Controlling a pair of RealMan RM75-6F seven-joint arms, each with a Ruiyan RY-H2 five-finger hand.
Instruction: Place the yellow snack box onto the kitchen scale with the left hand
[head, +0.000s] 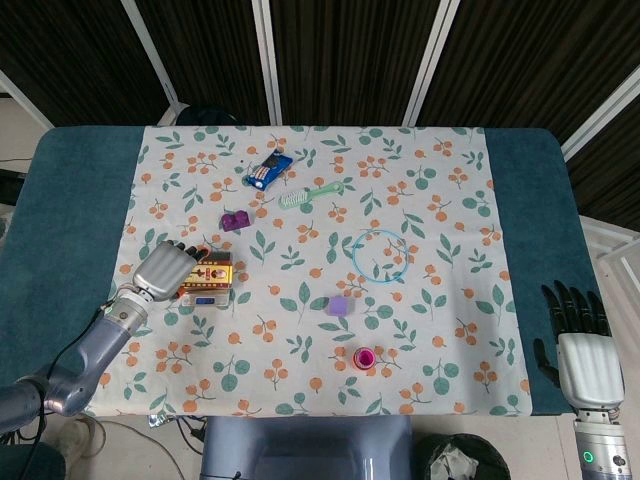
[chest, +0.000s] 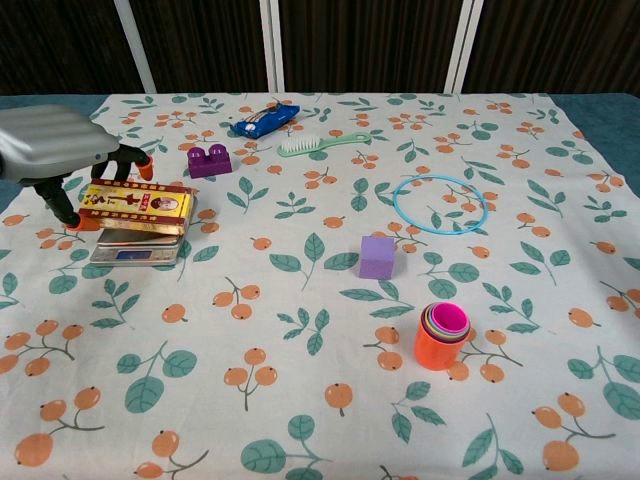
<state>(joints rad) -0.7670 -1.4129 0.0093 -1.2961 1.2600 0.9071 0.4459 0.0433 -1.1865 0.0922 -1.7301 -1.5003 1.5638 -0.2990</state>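
The yellow snack box (chest: 137, 207) is held tilted just over the silver kitchen scale (chest: 132, 250) at the left of the table; from the head camera the box (head: 208, 275) covers most of the scale (head: 205, 296). My left hand (chest: 60, 150) still holds the box's left end, thumb at the near side and fingers over the far side; it shows as the left hand (head: 163, 269) from above. My right hand (head: 580, 345) rests off the cloth at the lower right, fingers spread and holding nothing.
A purple toy brick (chest: 209, 160), a blue snack packet (chest: 266, 118) and a green brush (chest: 322, 143) lie behind the scale. A blue ring (chest: 439, 204), a purple cube (chest: 377, 257) and stacked orange cups (chest: 441, 336) sit to the right.
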